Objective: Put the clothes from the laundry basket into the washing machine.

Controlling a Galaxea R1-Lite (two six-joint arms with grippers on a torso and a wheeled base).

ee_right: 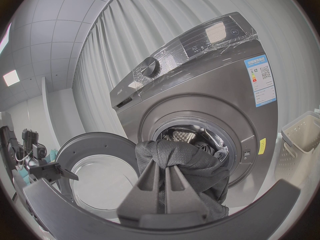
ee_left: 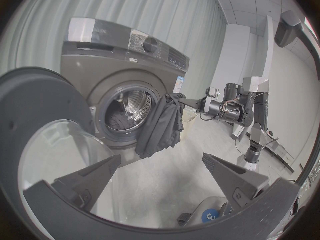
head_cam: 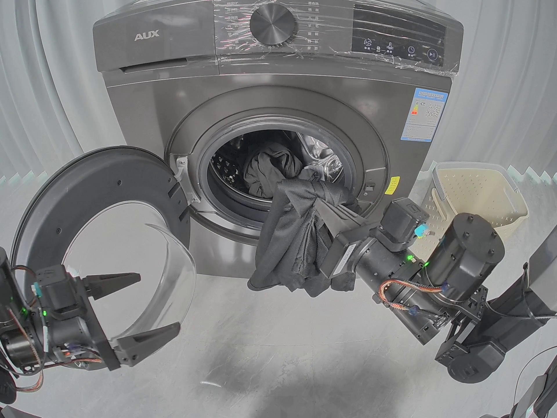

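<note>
The grey washing machine [head_cam: 272,88] stands ahead with its round door [head_cam: 98,204] swung open to the left. A dark garment [head_cam: 267,169] lies inside the drum. My right gripper [head_cam: 322,207] is shut on a second dark garment [head_cam: 293,245], held just in front of the drum's lower rim, and the cloth hangs down toward the floor. From the right wrist view, that garment [ee_right: 186,160] bunches over the closed fingers [ee_right: 150,187]. My left gripper [head_cam: 145,309] stands open and empty at the lower left, in front of the door's glass. The beige laundry basket [head_cam: 476,195] sits right of the machine.
Pale curtains hang behind the machine. Bare grey floor [head_cam: 278,355] stretches in front of it. The open door [ee_left: 40,117] juts out close to my left gripper [ee_left: 160,170].
</note>
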